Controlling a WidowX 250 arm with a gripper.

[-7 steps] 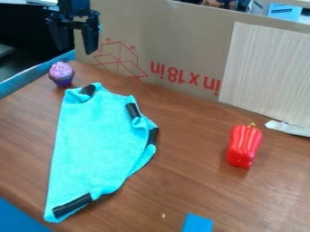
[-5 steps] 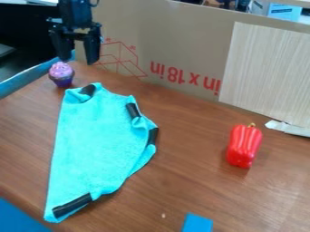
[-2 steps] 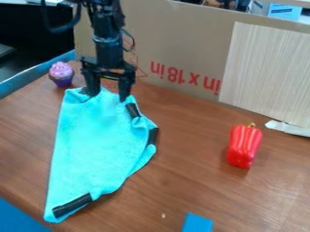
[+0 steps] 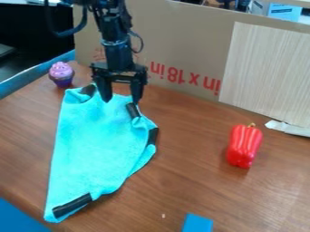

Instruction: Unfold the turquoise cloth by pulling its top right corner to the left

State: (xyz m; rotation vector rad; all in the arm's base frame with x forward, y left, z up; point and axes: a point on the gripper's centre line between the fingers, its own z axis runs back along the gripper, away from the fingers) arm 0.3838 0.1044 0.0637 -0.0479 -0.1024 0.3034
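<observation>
Brown wood-grain tabletop (image 4: 200,190) lies before us, with a printed cardboard wall (image 4: 187,45) standing along its back. We see the black claw (image 4: 122,101) hanging over the upper edge of the turquoise cloth (image 4: 91,145), its two fingers spread and nothing pinched between them; whether the tips touch the fabric, we cannot tell. One tip is just beside a dark strip (image 4: 133,110) on the cloth's edge, and another dark strip (image 4: 88,89) sits at the upper corner. For neat work here, we would want the fingers straddling a raised fold rather than flat fabric, low enough to bite but not pressing hard into the wood, and closing gently so that the soft layers don't slip or bunch. The strips look stiffer, so we would keep the tips off them. Farther out, we find the purple cupcake (image 4: 61,74) upright near the cloth's upper corner, the red pepper (image 4: 244,147) well apart across the table, and a blue piece (image 4: 198,223) at the near edge.
</observation>
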